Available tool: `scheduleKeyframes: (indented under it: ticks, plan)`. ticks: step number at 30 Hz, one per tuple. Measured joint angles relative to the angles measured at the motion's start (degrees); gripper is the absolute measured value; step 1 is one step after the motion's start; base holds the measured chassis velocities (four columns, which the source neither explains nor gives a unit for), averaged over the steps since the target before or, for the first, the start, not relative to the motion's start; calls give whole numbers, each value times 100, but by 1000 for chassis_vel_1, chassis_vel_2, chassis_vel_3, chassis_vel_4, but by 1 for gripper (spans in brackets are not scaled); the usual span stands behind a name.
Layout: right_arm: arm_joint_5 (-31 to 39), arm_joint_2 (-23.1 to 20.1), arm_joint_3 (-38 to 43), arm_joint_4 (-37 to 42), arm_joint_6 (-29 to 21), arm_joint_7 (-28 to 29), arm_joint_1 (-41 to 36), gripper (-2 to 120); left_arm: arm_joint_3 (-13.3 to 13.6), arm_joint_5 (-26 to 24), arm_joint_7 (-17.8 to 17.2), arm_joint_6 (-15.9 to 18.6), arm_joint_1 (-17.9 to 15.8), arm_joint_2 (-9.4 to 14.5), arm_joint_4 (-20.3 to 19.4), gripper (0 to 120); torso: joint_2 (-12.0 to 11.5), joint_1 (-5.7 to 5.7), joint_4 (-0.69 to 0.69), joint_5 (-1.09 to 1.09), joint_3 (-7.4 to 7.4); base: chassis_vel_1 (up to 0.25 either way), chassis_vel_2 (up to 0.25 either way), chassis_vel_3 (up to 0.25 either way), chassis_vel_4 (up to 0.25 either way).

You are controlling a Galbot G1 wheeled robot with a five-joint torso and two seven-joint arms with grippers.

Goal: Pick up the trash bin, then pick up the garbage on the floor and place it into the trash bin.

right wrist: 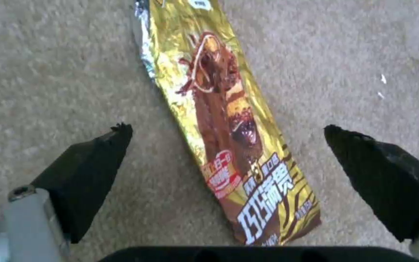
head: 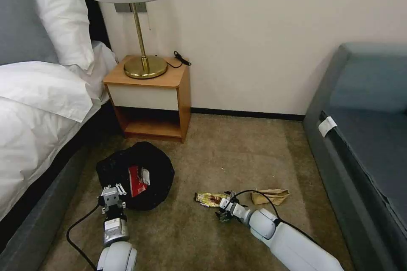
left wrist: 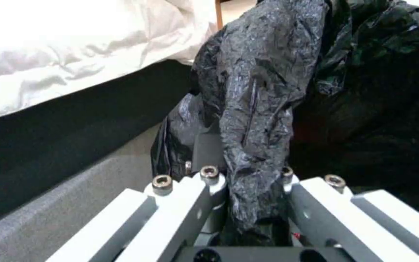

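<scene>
low in the head view, at the bottom left of the frame, the left gripper [head: 113, 189] reaches forward to the near edge of the trash bin [head: 149, 159], whose black bag liner [left wrist: 258, 109] covers it. close up in the left wrist view, the fingers [left wrist: 209, 189] are clamped on a bunched fold of that crinkled black plastic, which rises between them. a red-white snack bag [head: 138, 180] lies inside the bin's mouth.

toward the lower middle of the head frame, the right gripper [head: 225, 207] is down at the carpet [head: 237, 152], its tips at the near end of the gold-brown candy wrapper [head: 210, 198]. from the right wrist, the two black fingertips [right wrist: 98, 171] stand wide apart with the wrapper [right wrist: 229, 131] lying flat between them, neither pad touching it. just right of that gripper, a tan paper wad [head: 269, 196] rests on the carpet, a dark cable arching in front of it.

farther back, upper left of centre, a wooden nightstand [head: 150, 101] stands against the wall with a brass lamp [head: 142, 51] on top. a bed with white linen [head: 38, 106] fills the left side, and a grey-blue sofa [head: 364, 127] runs along the right edge.
</scene>
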Motion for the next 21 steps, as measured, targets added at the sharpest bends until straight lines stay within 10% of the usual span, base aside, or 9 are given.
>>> scheduleKeyframes:
  ticks: [21]
  plan:
    - [9, 239, 128, -517, 123, 100, 165, 100, 5, -21, -4, -70, 54, -7, -7, 3, 0, 0, 0, 0, 0, 0, 0, 0, 0]
